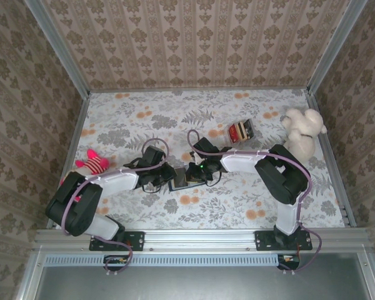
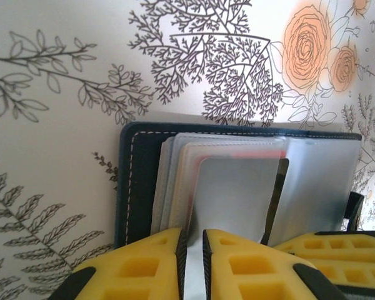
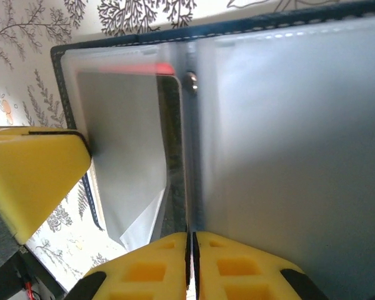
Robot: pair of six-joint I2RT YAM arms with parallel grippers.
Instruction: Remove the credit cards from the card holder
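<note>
Readable text: none could be made out in any view.
Card holder [image 2: 136, 187]: the dark stitched cover carried no legible lettering or brand.
Credit cards [image 2: 256, 154]: only a red edge and a dark strip showed at the frosted sleeves, and any print on them was blurred past reading.
Striped block [image 1: 240, 131]: it was too small in the top view for any marking to be read.
</note>
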